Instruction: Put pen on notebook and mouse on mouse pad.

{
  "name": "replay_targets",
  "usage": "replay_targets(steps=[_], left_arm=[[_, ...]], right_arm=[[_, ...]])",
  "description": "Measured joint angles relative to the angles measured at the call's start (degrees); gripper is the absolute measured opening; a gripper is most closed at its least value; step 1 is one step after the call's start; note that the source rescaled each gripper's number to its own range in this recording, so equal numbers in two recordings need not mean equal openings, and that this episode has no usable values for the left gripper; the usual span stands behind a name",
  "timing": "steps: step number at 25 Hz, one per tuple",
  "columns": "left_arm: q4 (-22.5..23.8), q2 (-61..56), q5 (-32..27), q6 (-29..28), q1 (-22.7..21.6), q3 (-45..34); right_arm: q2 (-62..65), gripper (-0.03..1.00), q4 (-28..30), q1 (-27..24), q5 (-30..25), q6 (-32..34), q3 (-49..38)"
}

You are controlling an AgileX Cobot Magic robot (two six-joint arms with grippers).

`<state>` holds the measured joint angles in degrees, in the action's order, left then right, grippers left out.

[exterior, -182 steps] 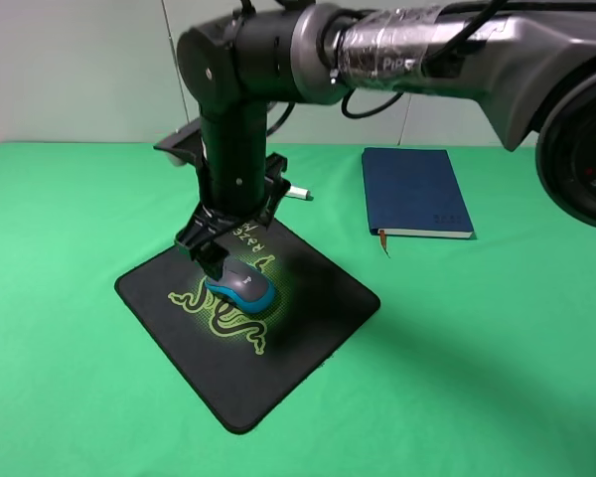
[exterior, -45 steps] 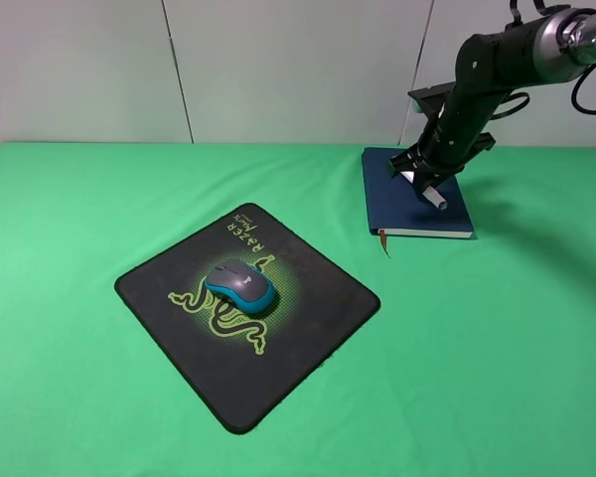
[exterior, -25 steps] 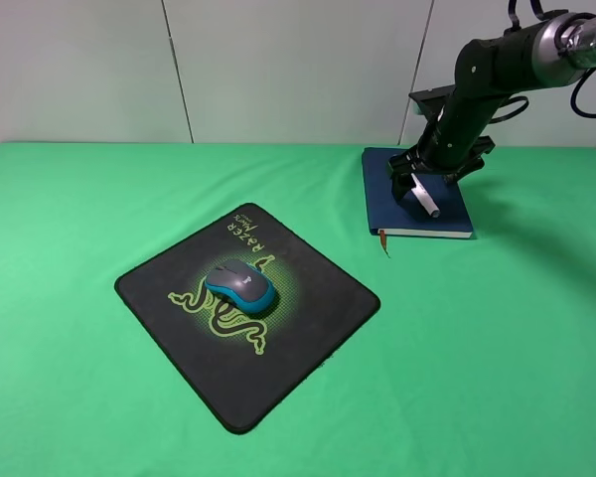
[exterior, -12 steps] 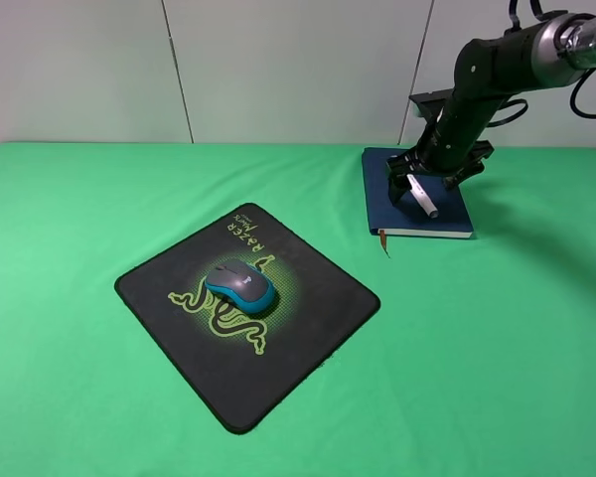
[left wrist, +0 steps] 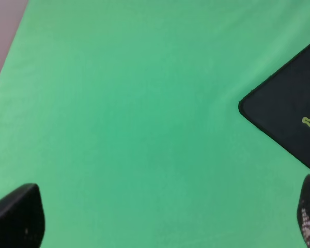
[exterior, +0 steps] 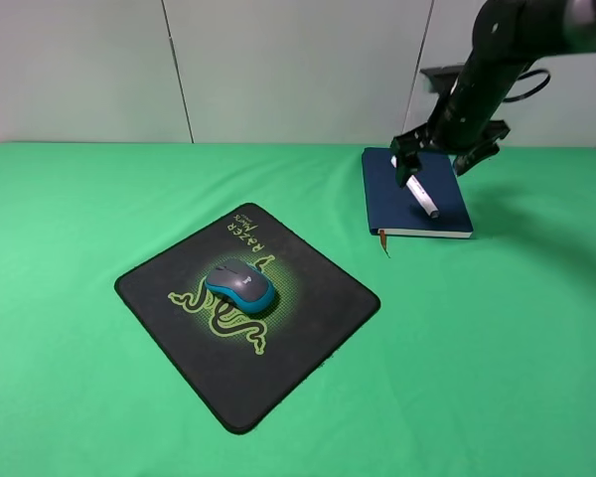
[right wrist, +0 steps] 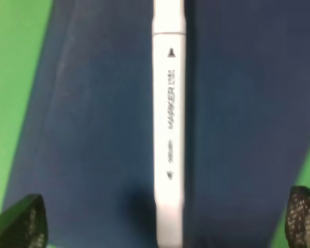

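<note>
On the left of the high view we see the mouse pad [exterior: 246, 313] lying on the green surface [exterior: 99, 199], with the blue and grey mouse [exterior: 241, 284] resting on its snake logo, exactly where it sat in the earlier frames. The left wrist view shows one rounded corner of the mouse pad [left wrist: 287, 124] and bare green surface [left wrist: 124, 103]; the two dark fingertips [left wrist: 18, 217] of the left pincer [left wrist: 163, 219] sit at opposite edges of that picture, spread wide with nothing between them.

Moving right, the navy notebook [exterior: 447, 204] lies closed with its ribbon tail hanging off the near edge. The white pen [exterior: 421, 198] now rests on its cover, lying diagonally and free of any grip. Half a second ago the right pincer [exterior: 445, 159] was low over the pen with its fingers around it; now the arm has risen, and the pincer hangs above the far end of the notebook, clearly apart from the pen. In the right wrist view the pen [right wrist: 169, 119] runs lengthwise down the notebook [right wrist: 243, 113], its "MARKER" print readable, while the right pincer [right wrist: 168, 219] shows only its two fingertips [right wrist: 306, 214] far apart on either side, not touching the pen.
</note>
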<state>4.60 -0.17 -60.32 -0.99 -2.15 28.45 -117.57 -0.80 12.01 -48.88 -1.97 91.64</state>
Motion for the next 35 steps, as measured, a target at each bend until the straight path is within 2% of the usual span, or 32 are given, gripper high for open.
replay_targets(steps=[11, 16, 28, 35], left_arm=[[0.05, 0.0, 0.0, 0.0, 0.0, 0.0], [0.05, 0.0, 0.0, 0.0, 0.0, 0.0], [0.05, 0.0, 0.0, 0.0, 0.0, 0.0], [0.05, 0.0, 0.0, 0.0, 0.0, 0.0]], right_arm=[[11.62, 1.0, 0.8, 0.0, -19.48, 0.25, -0.06], [16.87, 1.0, 1.35, 0.0, -20.21, 0.25, -4.53], [36.31, 1.0, 1.24, 0.0, -20.67, 0.45, -25.48], [49.71, 1.0, 0.8, 0.0, -20.77, 0.7, -33.93]])
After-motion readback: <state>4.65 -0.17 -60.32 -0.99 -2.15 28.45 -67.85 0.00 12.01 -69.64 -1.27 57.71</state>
